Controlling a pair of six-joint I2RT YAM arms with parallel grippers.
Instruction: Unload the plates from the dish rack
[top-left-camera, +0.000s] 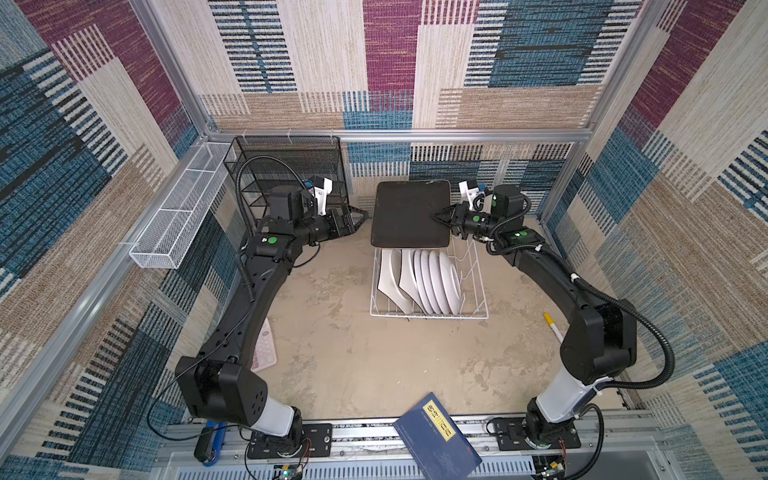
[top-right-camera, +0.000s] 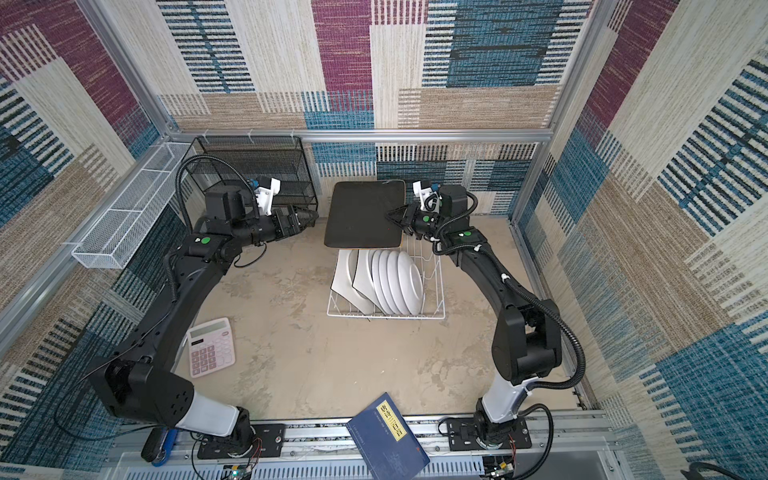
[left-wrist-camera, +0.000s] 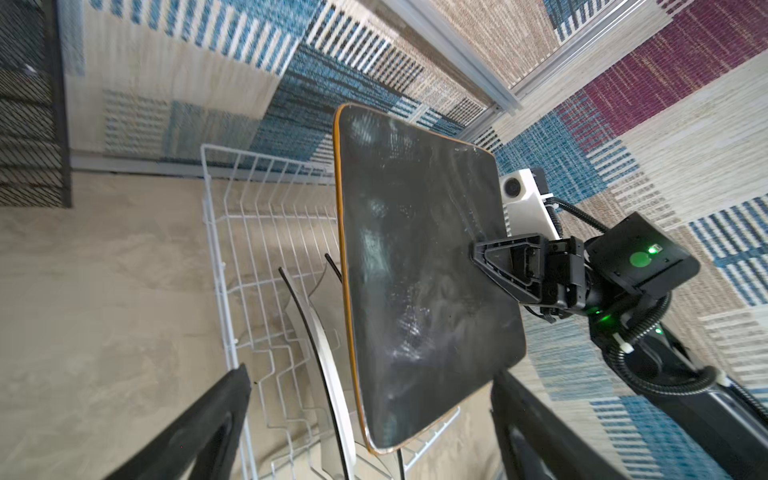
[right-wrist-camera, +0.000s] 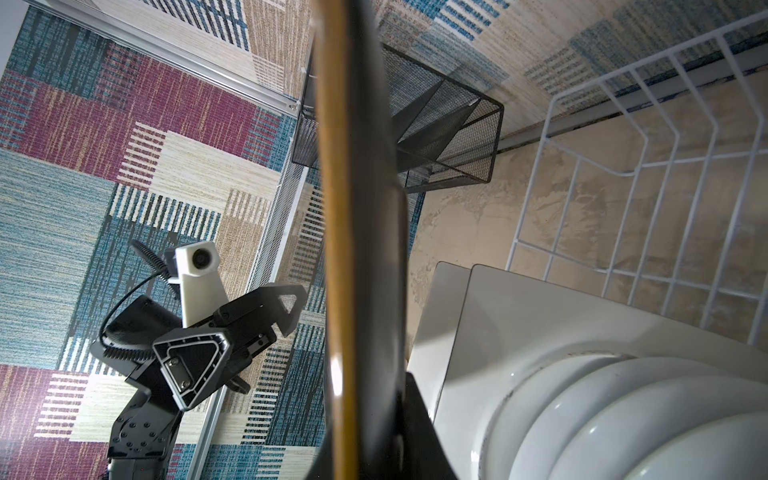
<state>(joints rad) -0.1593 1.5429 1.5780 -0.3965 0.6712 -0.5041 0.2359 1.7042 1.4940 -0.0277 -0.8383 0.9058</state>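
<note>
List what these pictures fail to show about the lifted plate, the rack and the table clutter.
- Square plate: front face. Both top views and the left wrist view show only its black back; the right wrist view shows its edge.
- Dish rack: far end, covered by the plate in both top views.
- Pen: one end, behind the right arm.
- Calculator: mostly behind the left arm in a top view.
</note>
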